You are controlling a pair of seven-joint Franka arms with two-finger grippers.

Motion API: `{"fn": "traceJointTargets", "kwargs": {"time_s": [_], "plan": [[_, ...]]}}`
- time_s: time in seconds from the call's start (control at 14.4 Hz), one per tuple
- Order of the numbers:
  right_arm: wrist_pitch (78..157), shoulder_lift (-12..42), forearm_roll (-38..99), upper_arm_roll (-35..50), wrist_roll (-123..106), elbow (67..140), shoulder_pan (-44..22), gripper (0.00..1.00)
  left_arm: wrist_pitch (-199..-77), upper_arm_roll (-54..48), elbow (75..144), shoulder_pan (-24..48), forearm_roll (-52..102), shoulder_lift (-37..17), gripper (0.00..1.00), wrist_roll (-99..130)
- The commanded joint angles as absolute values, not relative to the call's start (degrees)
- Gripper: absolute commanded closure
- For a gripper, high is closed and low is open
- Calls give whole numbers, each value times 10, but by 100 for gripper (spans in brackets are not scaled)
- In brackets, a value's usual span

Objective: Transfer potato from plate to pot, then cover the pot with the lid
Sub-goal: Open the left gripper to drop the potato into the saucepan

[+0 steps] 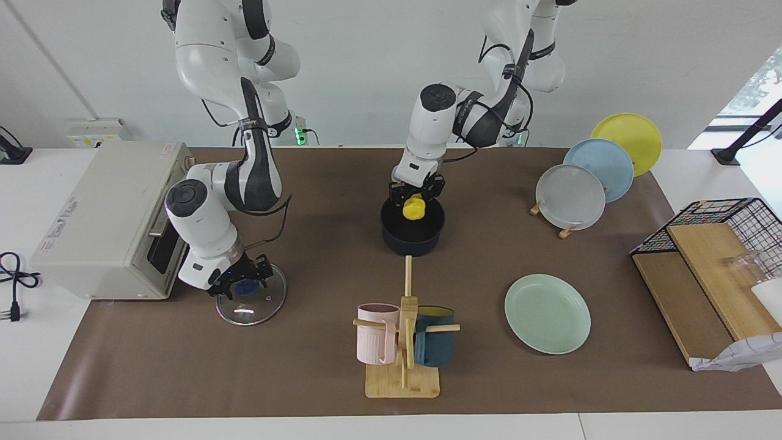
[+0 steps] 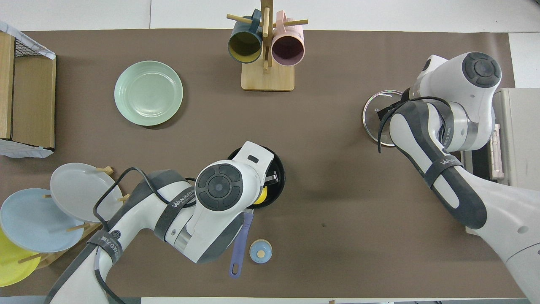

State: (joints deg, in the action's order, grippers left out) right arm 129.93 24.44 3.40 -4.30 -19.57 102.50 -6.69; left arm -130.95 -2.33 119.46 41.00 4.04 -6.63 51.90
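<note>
The left end effector (image 1: 416, 194) pinches the potato (image 1: 413, 208) just inside the pot's (image 1: 412, 235) mouth, in the upper centre of the facing view. This looks like the drop-off step. Next, the fingers must part and lift clear. The potato is small, bright yellow and glossy. The right end effector (image 1: 244, 282), at centre left of that view, is down on the lid's (image 1: 252, 305) blue knob, fingers apparently closing round it. The pale green plate (image 1: 547, 313), lower right, sits bare on the tabletop (image 1: 317, 366).
</note>
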Motion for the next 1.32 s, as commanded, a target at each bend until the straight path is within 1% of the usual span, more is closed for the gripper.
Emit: {"fn": "traceJointTargets", "kwargs": {"time_s": [0.0,0.07,0.14,0.21,0.69,0.83,1.04,1.11,1.18,1.25], "plan": [[1286,242,45,-40,-217,1022,-63,24,-1337,-13,1204,423,42,-75,100,529],[1286,243,45,-40,-217,1022,-64,29,-1345,-13,1205,423,41,-81,100,529],[1285,242,44,-40,-219,1022,-63,36,-1346,-12,1204,425,41,-84,100,530],[1285,242,44,-40,-224,1022,-63,39,-1347,-12,1204,425,41,-87,100,530],[1280,242,46,-40,-225,1021,-63,40,-1366,-12,1205,425,29,-105,100,529],[1279,242,47,-40,-225,1021,-63,40,-1371,-13,1206,425,21,-113,83,529],[1279,242,48,-40,-224,1021,-64,40,-1378,-13,1208,425,20,-117,51,526],[1279,242,47,-40,-224,1021,-64,44,-1378,-13,1208,425,20,-117,38,526],[1278,242,47,-40,-224,1020,-64,54,-1378,-13,1208,425,20,-117,26,525],[1273,242,47,-40,-224,1018,-64,60,-1377,-13,1207,425,20,-117,17,523]]}}
